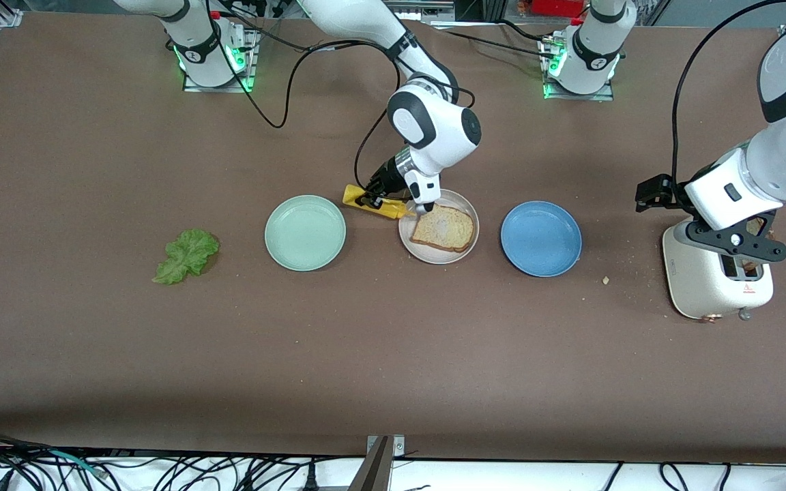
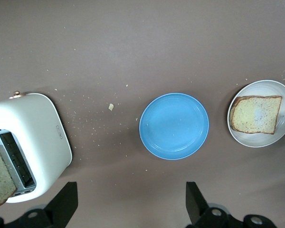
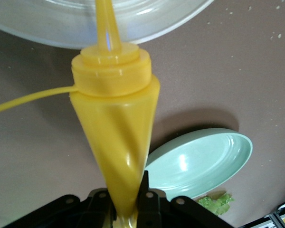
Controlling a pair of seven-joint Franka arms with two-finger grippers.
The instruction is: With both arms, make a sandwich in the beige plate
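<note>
The white toaster [image 1: 714, 279] stands on the brown desk [image 1: 393, 368] at the left arm's end, nearest the front camera of all the things here, with a slice of toast [image 2: 1, 178] sticking out of one of its slots. The left tool [image 1: 741, 249] hangs high over the desk, off to the toaster's side, its two black fingers [image 2: 64, 202] spread wide with nothing between them. Well apart from that tool, toward the middle of the desk, lies the blue plate [image 1: 541, 238], bare, and a few crumbs [image 1: 605, 279] are scattered between it and the toaster. Just beside the blue plate sits the beige plate [image 1: 408, 240], carrying one square toast slice [image 1: 442, 228] with a brown crust, lying flat. The right tool [image 1: 374, 198] is over the desk at that plate's rim, on the side toward the right arm's end; its fingers are pinched tight on the base of a yellow squeeze bottle [image 1: 371, 202], which lies nearly level with its nozzle [image 3: 104, 23] pointing in over the plate's edge. Next past this tool lies the mint green plate [image 1: 305, 232], also bare, and farther still toward the right arm's end a ruffled green lettuce leaf [image 1: 186, 256] rests alone on the desk.
</note>
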